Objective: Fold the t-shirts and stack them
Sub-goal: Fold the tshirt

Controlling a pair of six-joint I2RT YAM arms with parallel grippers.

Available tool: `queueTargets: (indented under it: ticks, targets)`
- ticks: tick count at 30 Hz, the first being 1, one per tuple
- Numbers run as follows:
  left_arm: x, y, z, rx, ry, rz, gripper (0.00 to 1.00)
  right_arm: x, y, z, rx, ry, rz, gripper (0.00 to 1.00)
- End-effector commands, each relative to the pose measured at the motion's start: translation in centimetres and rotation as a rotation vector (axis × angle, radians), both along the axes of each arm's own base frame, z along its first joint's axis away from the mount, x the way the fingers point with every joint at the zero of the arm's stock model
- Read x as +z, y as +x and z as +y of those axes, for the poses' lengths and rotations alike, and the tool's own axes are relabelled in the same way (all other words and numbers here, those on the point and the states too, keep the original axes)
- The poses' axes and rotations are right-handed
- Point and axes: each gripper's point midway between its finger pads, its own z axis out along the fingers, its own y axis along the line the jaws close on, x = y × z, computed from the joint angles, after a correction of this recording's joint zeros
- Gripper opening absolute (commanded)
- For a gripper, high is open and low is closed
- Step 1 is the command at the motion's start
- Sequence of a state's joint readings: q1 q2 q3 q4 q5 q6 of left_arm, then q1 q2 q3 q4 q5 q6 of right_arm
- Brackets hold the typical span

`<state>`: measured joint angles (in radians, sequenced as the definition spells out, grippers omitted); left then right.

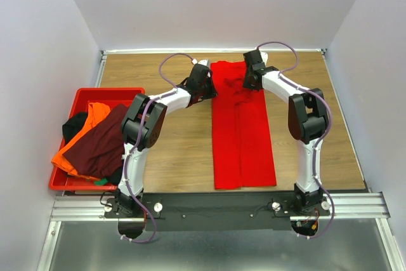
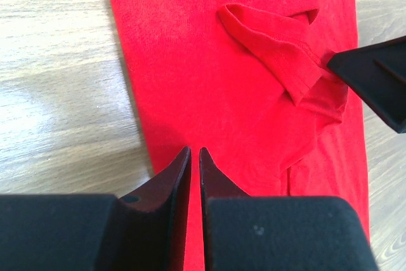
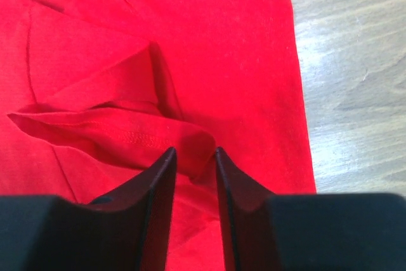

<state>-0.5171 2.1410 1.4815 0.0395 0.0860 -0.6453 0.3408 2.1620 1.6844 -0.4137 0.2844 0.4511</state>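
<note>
The bright red t-shirt (image 1: 242,138) lies in a long folded strip down the middle of the table. My left gripper (image 1: 212,88) is at the strip's far left edge, its jaws shut with only a sliver of gap, over flat cloth (image 2: 209,61). My right gripper (image 1: 250,80) is at the far right edge, its jaws closing on a raised fold of the sleeve (image 3: 114,131), which also shows in the left wrist view (image 2: 273,42). The orange t-shirt (image 1: 95,115), the dark maroon t-shirt (image 1: 104,144) and the black t-shirt (image 1: 75,125) lie heaped in the crate.
A rigid red plastic crate (image 1: 108,91) stands at the table's left edge. Bare wooden table (image 1: 177,150) shows on both sides of the red strip. White walls close in the left, right and back. A metal rail runs along the near edge.
</note>
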Motion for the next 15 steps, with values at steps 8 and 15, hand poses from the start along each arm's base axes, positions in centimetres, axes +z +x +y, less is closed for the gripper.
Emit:
queueTargets:
  ticks: [8,15]
  targets:
    - [1.6,0.8,0.4,0.029,-0.003,-0.028,0.17,-1.1,-1.9,-1.0,-0.01,-0.046,0.043,0.28]
    - [1.2,0.9,0.5,0.03,-0.001,-0.024,0.17,-0.3,-2.8,-1.7,-0.021,-0.057,0.037,0.22]
